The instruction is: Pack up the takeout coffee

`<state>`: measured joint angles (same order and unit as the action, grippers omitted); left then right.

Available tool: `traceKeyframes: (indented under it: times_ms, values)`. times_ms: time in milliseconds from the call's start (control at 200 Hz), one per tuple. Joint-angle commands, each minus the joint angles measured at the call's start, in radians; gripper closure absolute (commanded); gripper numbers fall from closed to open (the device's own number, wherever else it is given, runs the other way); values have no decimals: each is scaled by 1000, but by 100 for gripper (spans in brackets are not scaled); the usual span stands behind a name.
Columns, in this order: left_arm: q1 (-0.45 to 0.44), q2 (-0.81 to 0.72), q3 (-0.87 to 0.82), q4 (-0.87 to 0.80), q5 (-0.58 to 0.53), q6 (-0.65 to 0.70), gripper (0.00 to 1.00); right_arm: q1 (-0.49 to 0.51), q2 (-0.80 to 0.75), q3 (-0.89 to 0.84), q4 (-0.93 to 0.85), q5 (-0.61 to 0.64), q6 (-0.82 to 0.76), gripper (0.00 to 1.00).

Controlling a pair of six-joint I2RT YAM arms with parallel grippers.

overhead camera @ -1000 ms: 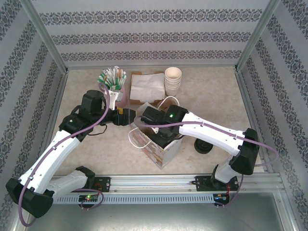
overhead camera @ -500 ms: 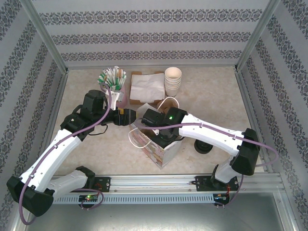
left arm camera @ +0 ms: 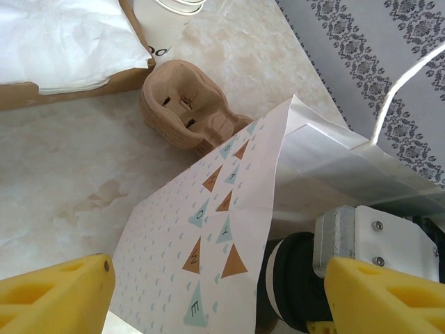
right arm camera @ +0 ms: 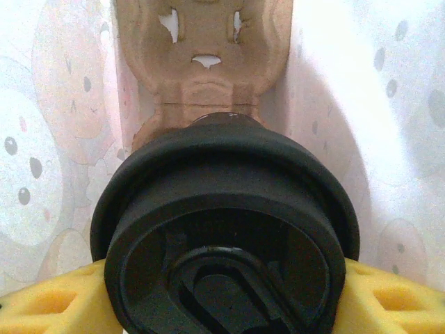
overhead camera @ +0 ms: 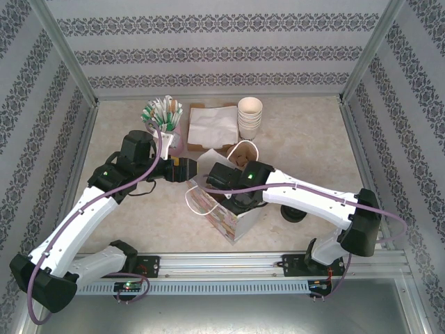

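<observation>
Your coffee [right arm camera: 222, 236], down inside the bag [right arm camera: 42, 139].
You look straight onto its round black lid; the cup stands upright, its far side against the pulp carrier [right arm camera: 201, 90].

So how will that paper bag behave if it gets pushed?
The paper bag is probably floppy: its walls look thin and creased. It's likely light, so it may slide or tip on the smooth table. The cardboard tray inside might steady its base.
</observation>
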<state>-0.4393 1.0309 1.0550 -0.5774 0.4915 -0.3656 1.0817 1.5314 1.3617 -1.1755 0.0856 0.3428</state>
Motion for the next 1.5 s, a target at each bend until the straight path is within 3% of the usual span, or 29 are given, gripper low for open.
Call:
traceKeyframes:
  times_ms: [0,600,1124,1494]
  values:
    - [-15,6,10,-24,-12,27,21,7,93,-104,-11,-22,28,46]
    - [-24,13,12,-27,-23,25,21,10,107,-187,40,-56,64,47]
    - [-29,13,14,-34,-28,18,21,12,-85,-73,133,10,85,47]
    - [-32,19,13,-28,-33,15,21,10,-97,-102,154,33,95,47]
